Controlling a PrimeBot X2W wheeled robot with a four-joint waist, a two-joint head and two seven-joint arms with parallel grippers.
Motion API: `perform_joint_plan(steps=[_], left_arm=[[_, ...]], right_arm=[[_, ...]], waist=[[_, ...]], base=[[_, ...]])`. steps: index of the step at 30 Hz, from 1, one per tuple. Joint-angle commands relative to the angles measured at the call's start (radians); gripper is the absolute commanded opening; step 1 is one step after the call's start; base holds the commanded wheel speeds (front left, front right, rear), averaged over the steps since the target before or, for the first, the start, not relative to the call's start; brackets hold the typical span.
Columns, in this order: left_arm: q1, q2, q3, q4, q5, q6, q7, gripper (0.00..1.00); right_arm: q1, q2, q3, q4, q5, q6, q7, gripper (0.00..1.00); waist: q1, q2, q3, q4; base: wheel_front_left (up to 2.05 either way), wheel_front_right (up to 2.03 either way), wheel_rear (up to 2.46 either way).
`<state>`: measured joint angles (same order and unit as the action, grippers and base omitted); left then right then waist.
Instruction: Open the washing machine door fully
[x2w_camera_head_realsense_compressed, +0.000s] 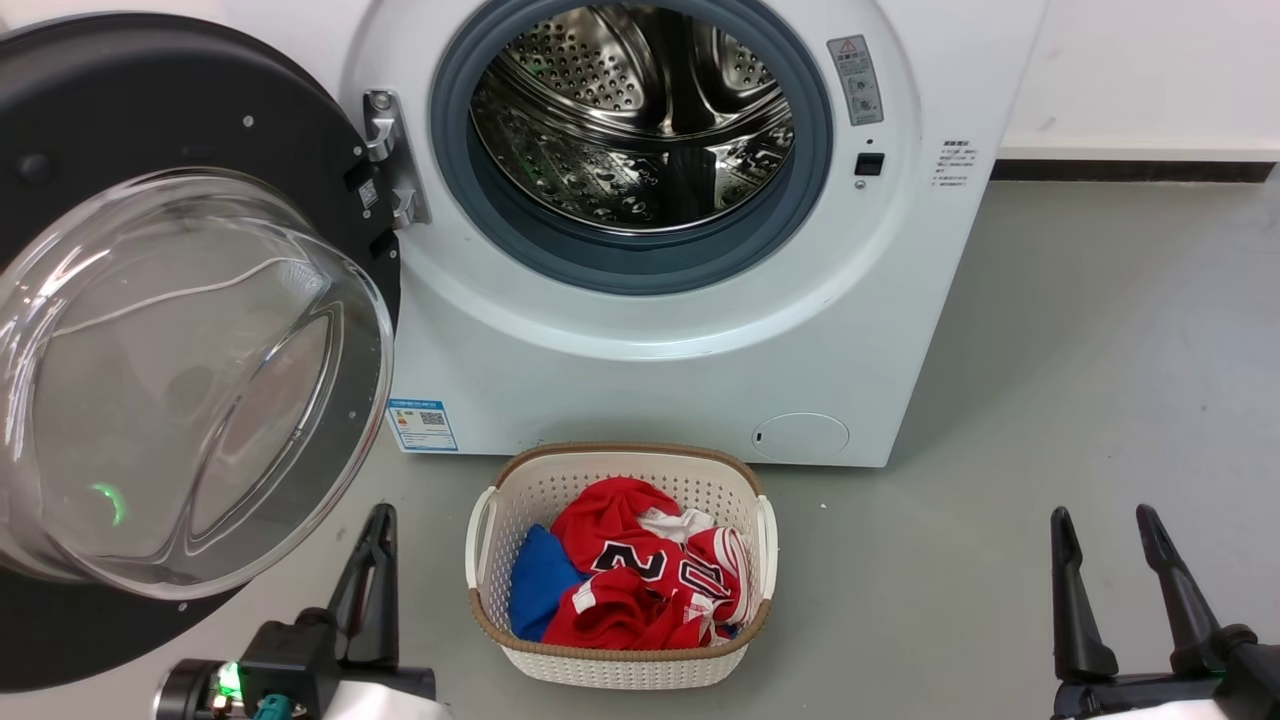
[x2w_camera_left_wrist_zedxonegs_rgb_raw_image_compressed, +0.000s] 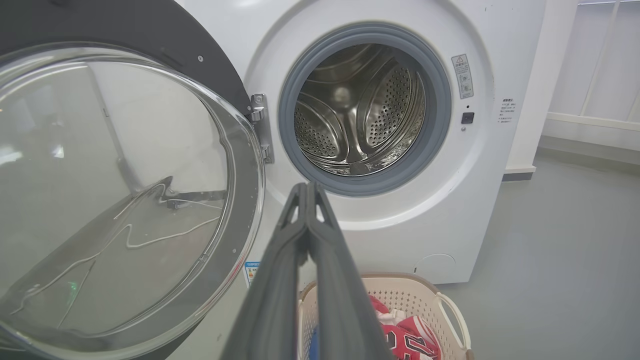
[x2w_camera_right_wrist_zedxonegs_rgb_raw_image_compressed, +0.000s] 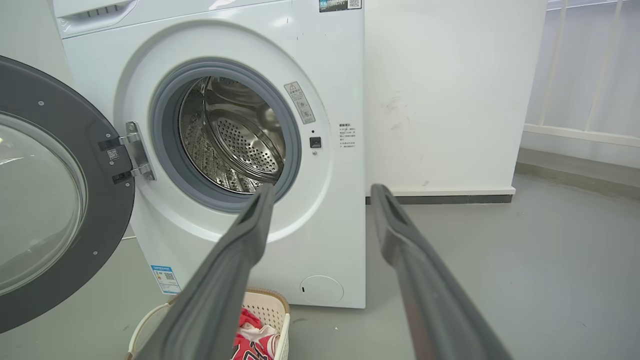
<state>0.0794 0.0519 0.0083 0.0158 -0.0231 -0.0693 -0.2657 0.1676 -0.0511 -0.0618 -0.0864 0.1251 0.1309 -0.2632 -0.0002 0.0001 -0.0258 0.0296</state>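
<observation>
Left fingers (x2w_camera_left_wrist_zedxonegs_rgb_raw_image_compressed: 270, 300) together; right fingers (x2w_camera_right_wrist_zedxonegs_rgb_raw_image_compressed: 220, 290) apart.

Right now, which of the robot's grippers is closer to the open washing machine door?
Left. The left gripper, fingers shut, sits just beside the lower right edge of the washing machine door. The right gripper, open, is far to the right, beyond the laundry basket.

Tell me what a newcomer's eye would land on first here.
The washing machine door stands wide open at the left, its clear glass bowl bulging toward the camera. Next comes the steel drum to its right, and below that the basket of red clothes.
</observation>
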Motion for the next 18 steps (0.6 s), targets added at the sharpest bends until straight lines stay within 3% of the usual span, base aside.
perform_joint_plan(steps=[1,4,5,6,7,18], left_arm=[[0.012,-0.002,-0.008,0.006,-0.009,0.009,0.002,0.00],[0.019,-0.002,-0.028,0.023,-0.019,0.028,0.002,0.00],[0.020,-0.002,-0.033,0.030,-0.019,0.035,0.002,0.15],[0.020,-0.002,-0.037,0.035,-0.021,0.043,0.002,0.45],[0.018,-0.002,-0.041,0.038,-0.022,0.048,0.002,1.00],[0.003,-0.002,-0.041,0.074,-0.032,0.094,0.002,1.00]], right_arm=[[0.008,0.002,0.001,0.006,0.005,0.000,-0.002,1.00],[0.017,0.002,0.003,0.019,0.011,0.000,-0.002,1.00],[0.018,0.002,0.002,0.025,0.013,0.000,-0.002,1.00],[0.018,0.002,0.002,0.028,0.014,0.000,-0.002,1.00],[0.018,0.002,0.002,0.030,0.014,0.000,-0.002,1.00],[0.019,0.002,0.002,0.042,0.017,0.000,-0.002,1.00]], waist=[[0.0002,-0.0001,0.000,-0.004],[0.0002,-0.0001,-0.002,-0.010],[0.0002,-0.0001,-0.002,-0.011],[0.0002,-0.0001,-0.002,-0.013],[0.0002,-0.0001,-0.002,-0.013],[0.0002,-0.0001,-0.005,-0.010]], base=[[0.00,0.00,0.00],[0.00,0.00,0.00],[0.00,0.00,0.00],[0.00,0.00,0.00],[0.00,0.00,0.00],[0.00,0.00,0.00]])
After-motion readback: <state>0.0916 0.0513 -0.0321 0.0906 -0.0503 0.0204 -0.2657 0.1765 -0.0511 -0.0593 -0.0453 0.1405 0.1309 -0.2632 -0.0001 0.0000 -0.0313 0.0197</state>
